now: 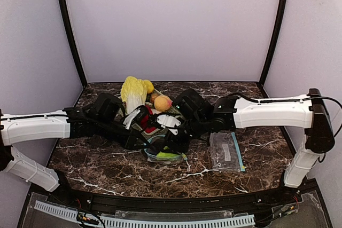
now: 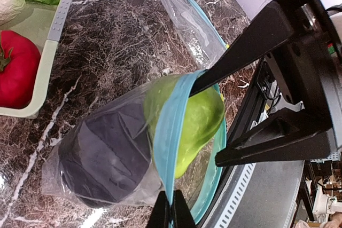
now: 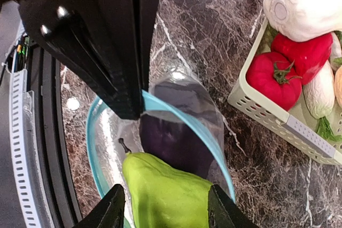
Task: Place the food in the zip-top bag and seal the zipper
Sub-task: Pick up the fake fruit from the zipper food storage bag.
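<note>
The right gripper (image 3: pixel 166 205), part open, is at the green fruit (image 2: pixel 200 116), which lies halfway into the zip-top bag (image 2: pixel 165 132), the eggplant (image 3: pixel 168 134) already inside. The left gripper (image 2: pixel 170 209) is pinching the bag's rim. Next: closing on the green fruit to settle it in the bag, then fetching the peach (image 1: pixel 162 102) beyond the bag.

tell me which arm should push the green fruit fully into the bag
Right. The right gripper is open at the green fruit, which sits half inside the bag mouth. The left gripper pinches the rim and looks needed there.
</note>
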You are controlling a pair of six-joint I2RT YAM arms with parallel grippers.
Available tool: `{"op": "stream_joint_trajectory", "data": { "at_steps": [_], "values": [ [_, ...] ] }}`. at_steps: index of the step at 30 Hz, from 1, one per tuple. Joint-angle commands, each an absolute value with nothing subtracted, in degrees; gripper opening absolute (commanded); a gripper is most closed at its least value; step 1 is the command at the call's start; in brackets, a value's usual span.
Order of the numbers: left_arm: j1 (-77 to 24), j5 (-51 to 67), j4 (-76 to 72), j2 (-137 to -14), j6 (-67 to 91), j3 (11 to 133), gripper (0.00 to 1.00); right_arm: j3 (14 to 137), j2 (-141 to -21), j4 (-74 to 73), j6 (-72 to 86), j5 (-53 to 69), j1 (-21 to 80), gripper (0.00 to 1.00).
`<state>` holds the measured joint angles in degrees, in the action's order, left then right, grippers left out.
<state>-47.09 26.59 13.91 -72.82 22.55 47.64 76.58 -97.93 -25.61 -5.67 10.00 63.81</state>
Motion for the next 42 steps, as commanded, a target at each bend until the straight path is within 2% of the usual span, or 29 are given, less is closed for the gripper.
{"op": "stream_joint_trajectory", "data": {
  "at_steps": [1,11,14,18,23,25,34,38,42],
  "values": [
    [-46.4,27.6,14.4,-71.3,21.2,47.4,0.01,74.5,-100.0,-26.6,-8.6,3.7,64.1,0.52],
    [-46.0,28.3,12.3,-70.4,22.4,46.2,0.01,72.2,-101.8,-25.8,-11.6,2.1,64.1,0.78],
    [-45.9,28.5,11.9,-70.6,22.9,46.1,0.01,72.2,-102.7,-25.9,-12.2,1.8,64.0,0.82],
    [-46.0,28.9,10.5,-70.2,23.7,45.3,0.01,72.7,-103.1,-25.0,-11.8,0.7,64.1,0.81],
    [-45.7,25.8,10.5,-69.3,26.1,44.1,0.01,72.9,-101.0,-22.7,-8.8,3.4,64.1,0.64],
    [-44.9,22.4,12.1,-68.5,28.1,43.4,0.01,72.6,-98.4,-22.4,-7.2,5.0,64.0,0.60],
    [-40.1,18.2,9.2,-62.9,36.4,35.6,0.01,69.0,-83.3,-19.0,3.6,12.3,61.7,0.61],
    [-40.1,18.6,8.0,-62.2,37.8,33.9,0.01,71.0,-84.7,-18.4,7.6,10.9,58.7,0.61],
    [-40.0,18.6,7.8,-61.1,38.5,33.2,0.01,77.1,-92.0,-19.3,9.0,7.4,56.1,0.61]
  ]
}}
